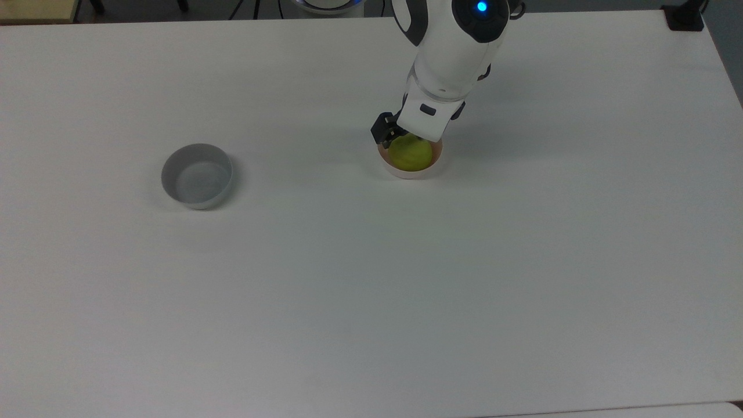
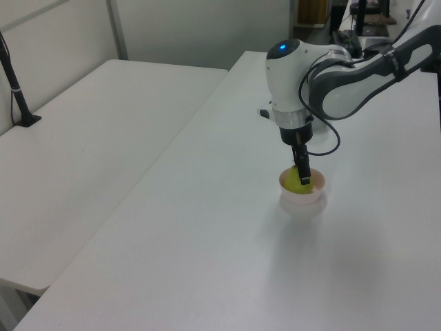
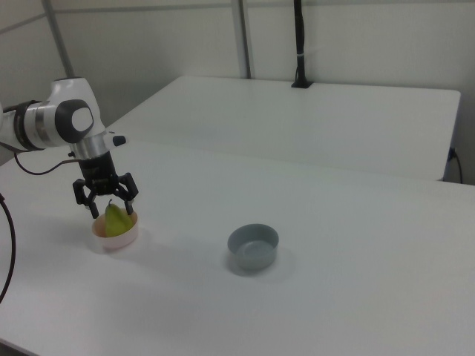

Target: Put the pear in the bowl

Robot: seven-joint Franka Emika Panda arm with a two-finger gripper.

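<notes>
The yellow-green pear (image 1: 411, 154) rests upright inside the pale pink bowl (image 1: 407, 172), stem up in the right view. My gripper (image 1: 406, 139) hangs just above the bowl with its fingers spread to either side of the pear's top, not squeezing it. The right view shows the pear (image 3: 113, 220) in the bowl (image 3: 115, 239) with the gripper (image 3: 113, 210) open, one dark finger (image 3: 94, 210) standing off each flank. In the left view the gripper (image 2: 303, 176) reaches down to the pear (image 2: 295, 183) in the bowl (image 2: 301, 197).
A grey bowl (image 1: 197, 176) of similar size stands empty well to the top view's left of the pink one; the right view has the grey bowl (image 3: 253, 247) at centre. A second white table (image 2: 89, 124) adjoins, carrying a black post (image 3: 299, 44).
</notes>
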